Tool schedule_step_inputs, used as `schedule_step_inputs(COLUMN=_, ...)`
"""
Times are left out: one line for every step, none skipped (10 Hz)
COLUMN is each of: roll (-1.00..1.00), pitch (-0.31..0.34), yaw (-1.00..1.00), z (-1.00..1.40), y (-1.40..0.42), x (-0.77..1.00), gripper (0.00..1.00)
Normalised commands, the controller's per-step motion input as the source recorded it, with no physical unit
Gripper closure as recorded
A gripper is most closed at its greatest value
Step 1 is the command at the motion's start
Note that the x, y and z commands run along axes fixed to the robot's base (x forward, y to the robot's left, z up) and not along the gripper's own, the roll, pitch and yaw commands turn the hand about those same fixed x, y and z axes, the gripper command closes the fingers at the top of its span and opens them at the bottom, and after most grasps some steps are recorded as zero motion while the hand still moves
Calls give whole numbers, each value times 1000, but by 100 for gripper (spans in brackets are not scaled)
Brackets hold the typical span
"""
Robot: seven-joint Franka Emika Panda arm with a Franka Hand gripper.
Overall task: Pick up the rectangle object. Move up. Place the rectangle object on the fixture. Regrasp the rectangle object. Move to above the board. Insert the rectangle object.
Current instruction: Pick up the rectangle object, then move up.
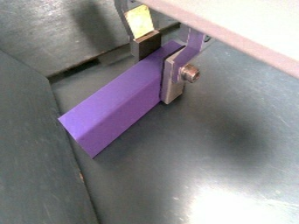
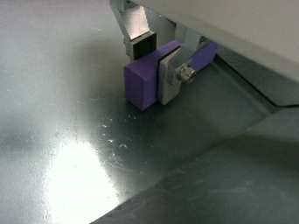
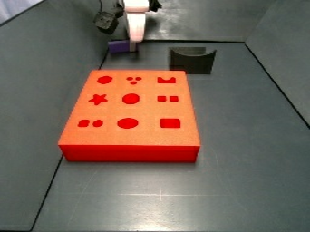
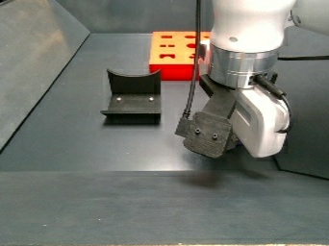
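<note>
The gripper [image 1: 163, 59] is clamping the rectangle object [image 1: 114, 109] low, probably readying to lift toward the fixture [image 3: 191, 59] at the board's [image 3: 130, 113] one o'clock.

In both wrist views the gripper [image 1: 163, 54] stands over the metal floor [image 1: 211, 166] with the rectangle object [image 1: 117, 109] between its fingers [image 1: 176, 74], the block lying lengthwise along the floor. In a side view the board [image 3: 130, 113] lies nearest the camera, the fixture [image 3: 191, 59] behind it to the right, and the gripper [image 3: 127, 41] behind the board's far left edge, beside the fixture.
</note>
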Motion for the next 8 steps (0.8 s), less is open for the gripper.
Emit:
schedule_step_inputs(roll=0, pitch=0, yaw=0, z=0, y=0, x=0, gripper=100)
schedule_step_inputs(roll=0, pitch=0, yaw=0, z=0, y=0, x=0, gripper=100)
schedule_step_inputs(roll=0, pitch=0, yaw=0, z=0, y=0, x=0, gripper=100)
schedule_step_inputs(roll=0, pitch=0, yaw=0, z=0, y=0, x=0, gripper=100)
schedule_step_inputs(roll=0, pitch=0, yaw=0, z=0, y=0, x=0, gripper=100)
schedule_step_inputs(roll=0, pitch=0, yaw=0, z=0, y=0, x=0, gripper=100)
schedule_step_inputs(roll=0, pitch=0, yaw=0, z=0, y=0, x=0, gripper=100)
schedule_step_inputs(roll=0, pitch=0, yaw=0, z=833, y=0, x=0, gripper=100)
